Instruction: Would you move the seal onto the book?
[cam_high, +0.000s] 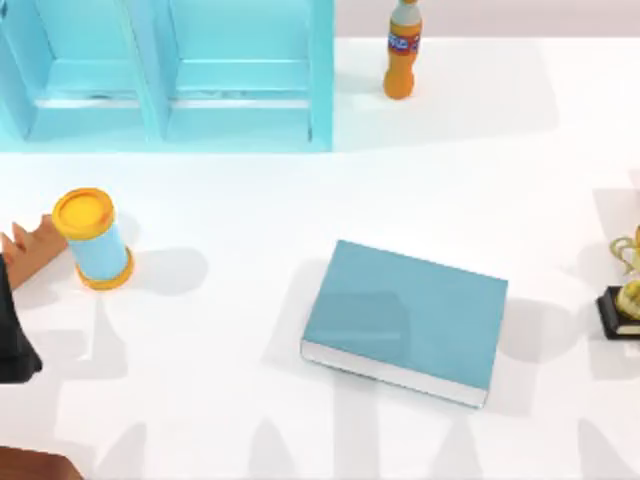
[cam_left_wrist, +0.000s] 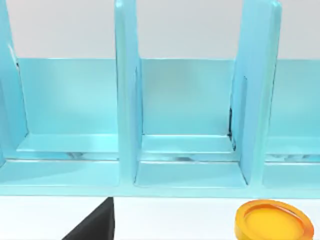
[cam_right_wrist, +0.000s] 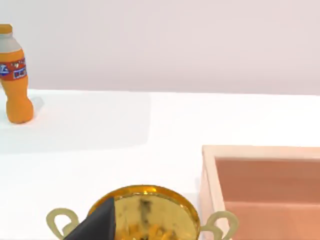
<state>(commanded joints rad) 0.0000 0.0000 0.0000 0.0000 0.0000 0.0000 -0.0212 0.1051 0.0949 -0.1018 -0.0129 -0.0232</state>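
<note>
Closest to the left wrist lens is a dark wedge of our left gripper (cam_left_wrist: 95, 226), and we cannot tell whether it is spread or pressed together. Past it stand the light-blue shelf unit (cam_left_wrist: 125, 100) with its upright dividers and the yellow lid of a can (cam_left_wrist: 274, 220).

From above, our left arm (cam_high: 12, 330) sits at the table's (cam_high: 250, 190) left edge. Just beside it is an orange-brown shape (cam_high: 30, 245), partly covered by the arm and touching or nearly touching the can (a pale blue cylinder, standing upright). We cannot tell whether that shape is the seal.

The book (cam_high: 405, 320) lies flat, a little right of the table's middle and well apart from the can. Its teal cover faces up, its white page edges run along the near side, and it is turned at a slight slant.

The orange bottle (cam_high: 402, 50) stands at the far edge, just right of the shelf unit. The gold trophy (cam_high: 628, 290), on a black base, is at the right edge.

In the right wrist view, a dark wedge of our right gripper (cam_right_wrist: 100, 222) overlaps the trophy's cup, and again we cannot tell its state. A pale wooden box (cam_right_wrist: 260, 190) sits just beside the trophy.
</note>
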